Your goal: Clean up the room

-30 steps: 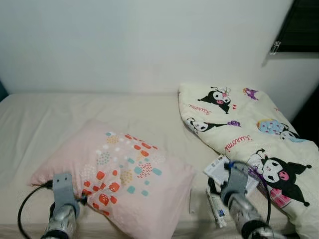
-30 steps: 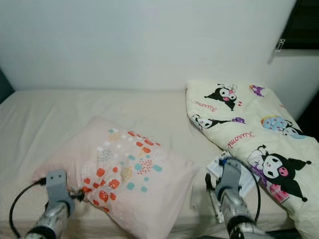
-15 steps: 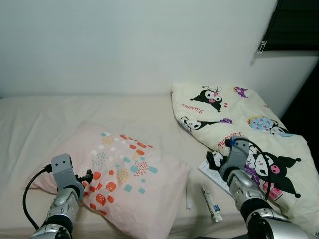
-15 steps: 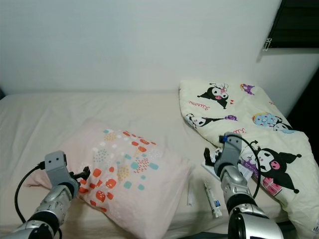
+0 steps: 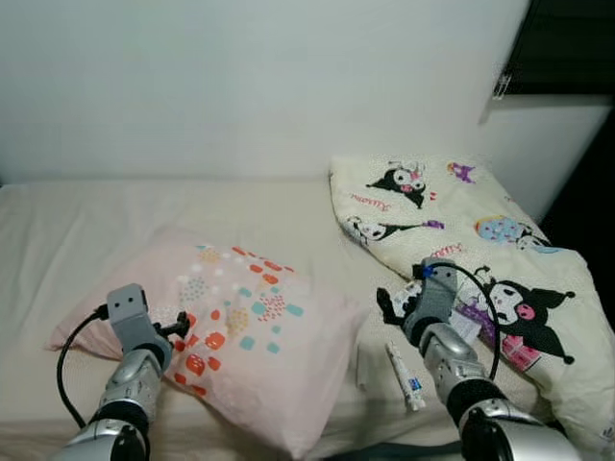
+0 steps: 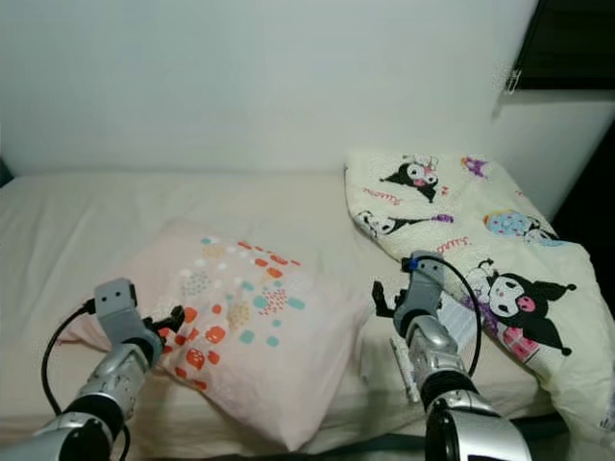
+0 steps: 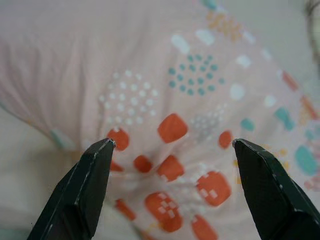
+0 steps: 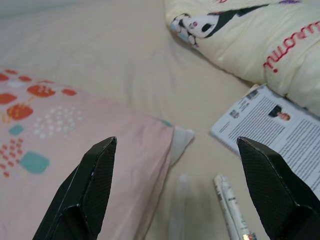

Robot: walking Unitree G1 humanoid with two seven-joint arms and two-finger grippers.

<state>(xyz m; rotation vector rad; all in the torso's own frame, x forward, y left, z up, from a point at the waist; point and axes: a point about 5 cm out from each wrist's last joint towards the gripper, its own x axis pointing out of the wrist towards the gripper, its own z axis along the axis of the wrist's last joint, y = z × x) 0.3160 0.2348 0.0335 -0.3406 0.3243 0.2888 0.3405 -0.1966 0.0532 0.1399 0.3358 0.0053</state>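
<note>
Bed point(image 5: 115, 206): cream sheet, bearing all items listed.

Pillow point(image 5: 240, 327): pink, dotted in orange and teal; lies toward the near edge, left of centre.

Blanket point(image 5: 461, 230): cream, cartoon print; heaped along the right side.

Leaflet point(image 8: 272, 122): printed sheet, partly tucked under the blanket's near edge.

Tube point(image 5: 405, 376): small, white; lies on the sheet just beside the leaflet, between pillow and blanket.

Change noted: over the last second both arms have been raised and extended over the bed, the view having shifted too. Nothing has been picked up; tidying is judged barely begun.

Left tool point(image 7: 172, 150): spread wide, nothing held, poised at the pillow's near left corner, well above the fabric.

Right tool point(image 8: 175, 150): spread wide, nothing held, above the gap between pillow corner and leaflet.
</note>
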